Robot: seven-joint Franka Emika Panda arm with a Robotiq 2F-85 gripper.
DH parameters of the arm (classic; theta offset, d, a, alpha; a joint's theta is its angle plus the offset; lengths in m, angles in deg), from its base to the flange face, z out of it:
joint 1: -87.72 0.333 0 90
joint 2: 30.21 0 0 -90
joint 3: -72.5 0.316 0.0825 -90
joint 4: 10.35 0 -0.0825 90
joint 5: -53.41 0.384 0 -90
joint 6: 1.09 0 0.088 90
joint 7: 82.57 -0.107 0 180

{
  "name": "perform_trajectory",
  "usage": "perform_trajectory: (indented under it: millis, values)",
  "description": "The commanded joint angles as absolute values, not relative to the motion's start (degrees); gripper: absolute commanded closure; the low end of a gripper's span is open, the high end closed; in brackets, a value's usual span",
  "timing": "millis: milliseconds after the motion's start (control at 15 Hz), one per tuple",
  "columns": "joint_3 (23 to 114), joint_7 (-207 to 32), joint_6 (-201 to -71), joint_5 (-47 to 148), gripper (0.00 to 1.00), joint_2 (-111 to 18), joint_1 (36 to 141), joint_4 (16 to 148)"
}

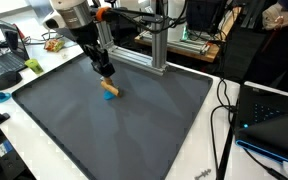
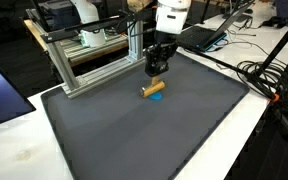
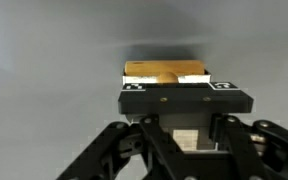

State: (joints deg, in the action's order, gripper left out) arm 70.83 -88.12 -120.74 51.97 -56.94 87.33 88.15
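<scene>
Gripper (image 1: 105, 71) holding a small wooden piece above the dark mat.

In both exterior views the Franka arm reaches down over the dark grey mat (image 1: 134, 135), and its gripper holds a short tan wooden cylinder (image 1: 110, 88) with a small blue piece (image 1: 107, 96) touching it. In an exterior view the same cylinder (image 2: 152, 89) is held in the gripper (image 2: 156, 68), the blue piece (image 2: 157, 98) at its near side, both toward the mat's far half. The fingers are drawn in narrow; they pinch the wood. The wrist view shows the tan cylinder (image 3: 164, 73) right beyond the gripper's body. An aluminium frame (image 1: 149, 45) stands at the mat's far edge, and laptops and cables lie about on the white table (image 2: 14, 150).
</scene>
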Motion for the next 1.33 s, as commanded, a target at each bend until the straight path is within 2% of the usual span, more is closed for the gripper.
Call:
perform_trajectory:
  millis: [0, 600, 1267]
  values:
    - [70.9, -88.4, -121.2, 52.0, 0.78, -57.8, 87.7, 88.8]
    - [70.3, -90.0, -129.7, 51.7, 0.78, -57.3, 87.9, 89.8]
    - [71.0, -88.2, -123.1, 52.4, 0.78, -58.0, 87.5, 88.6]
